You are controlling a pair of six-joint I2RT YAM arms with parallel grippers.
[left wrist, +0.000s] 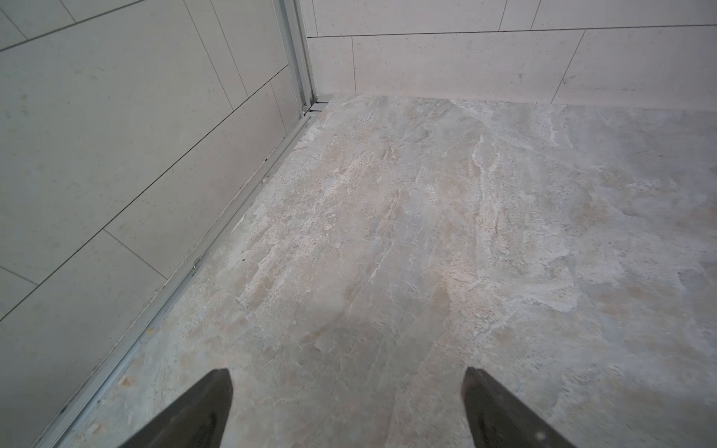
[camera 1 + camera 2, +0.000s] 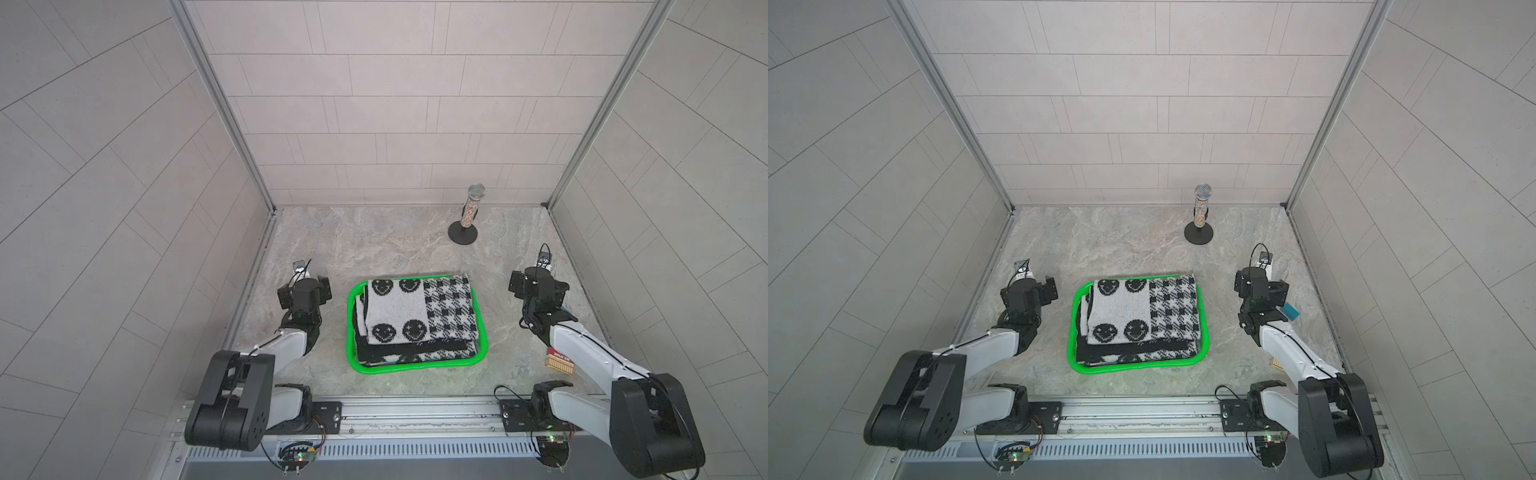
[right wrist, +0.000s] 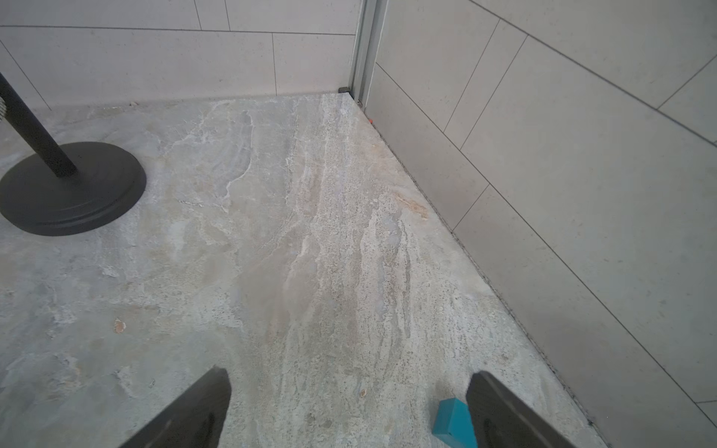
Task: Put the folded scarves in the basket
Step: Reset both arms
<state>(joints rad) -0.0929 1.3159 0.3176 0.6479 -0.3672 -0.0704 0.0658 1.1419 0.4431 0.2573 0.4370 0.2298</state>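
A: On the left, the black-fingered left tool (image 1: 347,388) hangs spread wide over the grey marbled table (image 1: 388,232), gripping nothing.

B: In the centre, the folded black-and-white knitted scarf (image 2: 415,316) lies inside the bright green rectangular plastic basket (image 2: 415,368). The black-fingered right tool (image 3: 349,388) is likewise spread and empty.

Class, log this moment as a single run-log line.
scarf: folded, in basket | left gripper: open, empty | right gripper: open, empty | task: looks done

Marbled tabletop (image 2: 395,249) with green basket (image 2: 350,332), microphone stand (image 2: 462,235), matchbox (image 2: 561,360), teal block (image 2: 1289,311).
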